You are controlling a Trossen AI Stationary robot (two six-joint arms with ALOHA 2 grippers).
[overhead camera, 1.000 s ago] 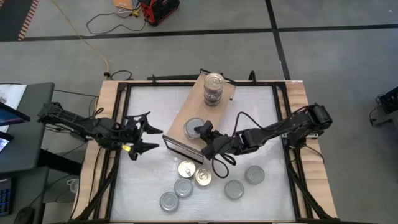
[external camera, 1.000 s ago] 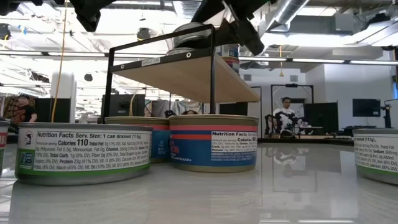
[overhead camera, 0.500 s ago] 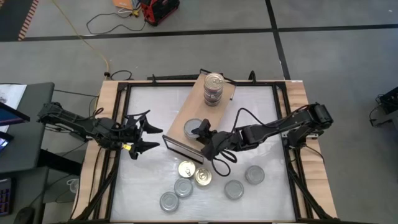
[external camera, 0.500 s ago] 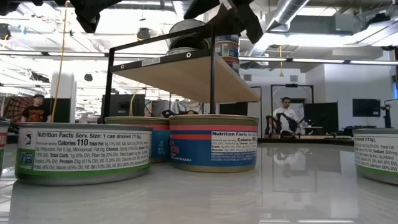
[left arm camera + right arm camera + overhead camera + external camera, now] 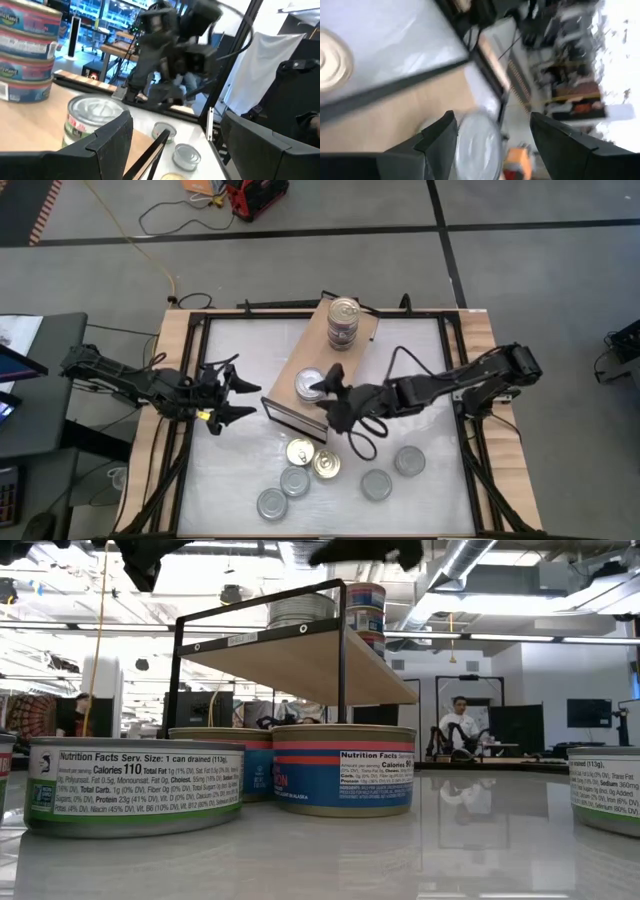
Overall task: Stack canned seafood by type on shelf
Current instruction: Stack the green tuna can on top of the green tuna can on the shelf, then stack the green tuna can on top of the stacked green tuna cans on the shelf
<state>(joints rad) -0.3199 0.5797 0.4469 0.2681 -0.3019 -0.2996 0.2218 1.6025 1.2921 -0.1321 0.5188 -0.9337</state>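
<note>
The shelf [image 5: 330, 358] stands slantwise in the middle of the table, a wooden board on a black frame. A stack of four cans [image 5: 343, 323] rests on its far end. Two stacked cans, the top one silver-lidded, sit on its near end, and show in the left wrist view. My right gripper [image 5: 322, 395] hovers open just above and beside the top can, clear of it; in the low view, right gripper [image 5: 365, 552] is well over the can [image 5: 300, 610]. My left gripper [image 5: 245, 390] waits open left of the shelf.
Several loose cans lie on the table near the front edge: two gold-lidded cans [image 5: 300, 452] [image 5: 326, 465] and silver-lidded ones around [image 5: 293, 480] [image 5: 376, 484] [image 5: 409, 461]. A black frame rail [image 5: 455, 380] runs round the white table top.
My right gripper has risen straight up off the silver-lidded can at the shelf's near end and has rolled at the wrist. The can stays flat on the can below. My left arm has kept still.
</note>
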